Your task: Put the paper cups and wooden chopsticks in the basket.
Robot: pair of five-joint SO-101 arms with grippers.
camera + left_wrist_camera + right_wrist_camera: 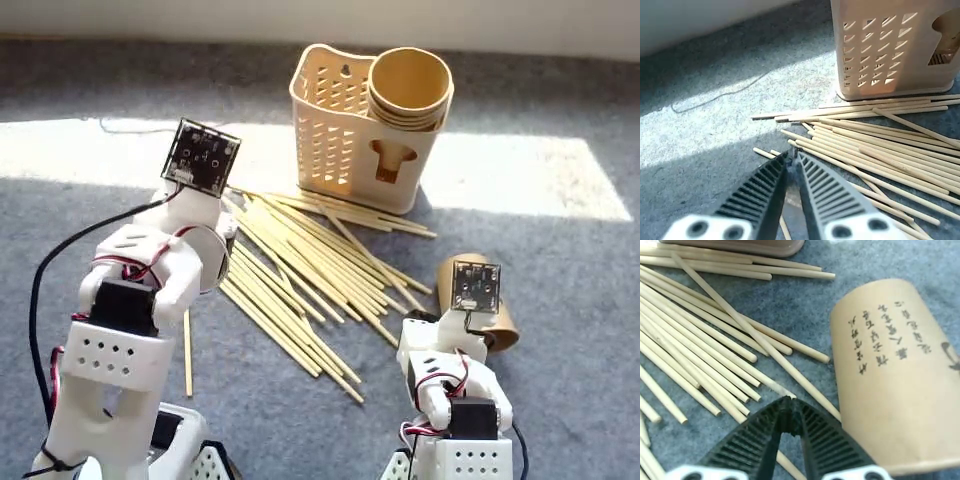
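Left tool (792, 159) and right tool (790, 407), jaws together and empty, above scattered chopsticks (310, 270); one paper cup (895, 370) lies sideways beside the right tool, stacked cups (410, 90) in the basket (345, 130).

Grey carpet (580, 330) — on it the basket (335, 130), scattered chopsticks (300, 270) and one toppled paper cup (505, 328).

Closed claw (788, 409) beside paper cup (895, 375), chopsticks (705, 340)
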